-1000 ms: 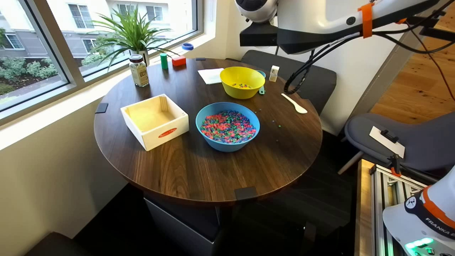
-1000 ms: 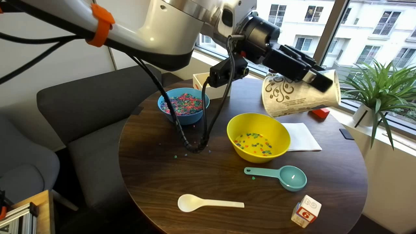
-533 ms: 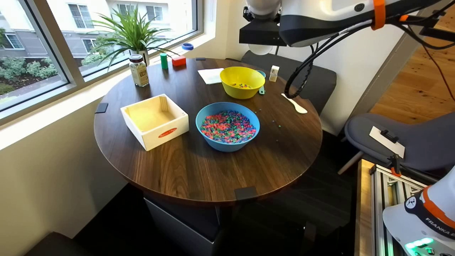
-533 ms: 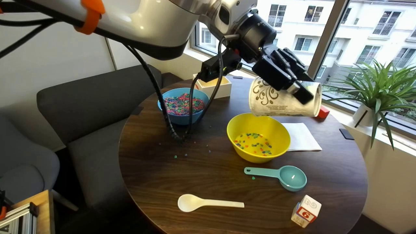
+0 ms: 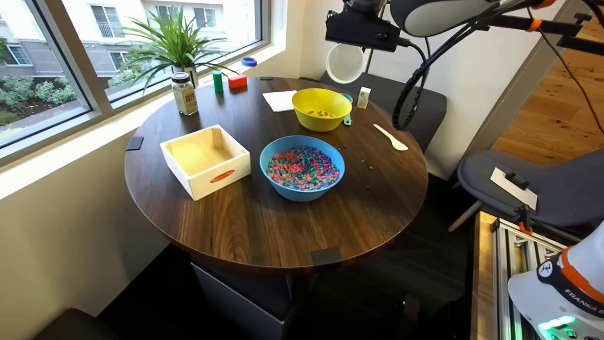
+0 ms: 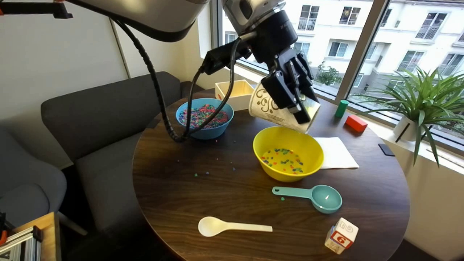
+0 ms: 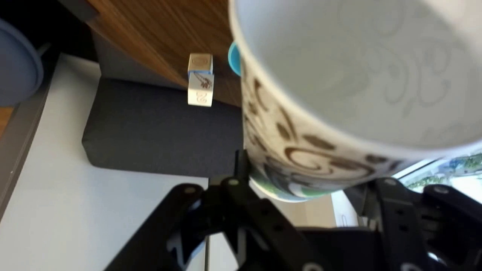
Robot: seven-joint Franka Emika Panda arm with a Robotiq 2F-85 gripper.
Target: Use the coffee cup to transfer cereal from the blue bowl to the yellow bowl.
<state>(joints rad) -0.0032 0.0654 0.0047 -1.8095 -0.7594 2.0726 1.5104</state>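
Note:
The coffee cup (image 6: 275, 108), white with brown swirls, is held tilted near the far rim of the yellow bowl (image 6: 288, 139). My gripper (image 6: 306, 107) is shut around its narrower end. In the wrist view its mouth is open to the camera and the visible inside (image 7: 361, 75) is bare. An exterior view shows its round white mouth (image 5: 346, 63); the fingers are hidden there. The yellow bowl (image 5: 318, 123) holds a thin scatter of cereal (image 6: 282, 159). The blue bowl (image 5: 295, 194) holds a large heap of cereal (image 5: 304, 167). It also stands left of the yellow bowl (image 6: 206, 135).
A wooden box (image 5: 207, 163) stands beside the blue bowl. A teal scoop (image 6: 326, 198), white spoon (image 6: 235, 227) and stacked blocks (image 6: 342, 235) lie beyond the yellow bowl. A white napkin (image 6: 337, 152) lies beside it. A few cereal bits (image 6: 196, 174) lie on the table.
My gripper has moved toward the blue bowl's side with the cup. The cup has turned from nearly level to mouth-end raised. Both bowls stand unchanged.

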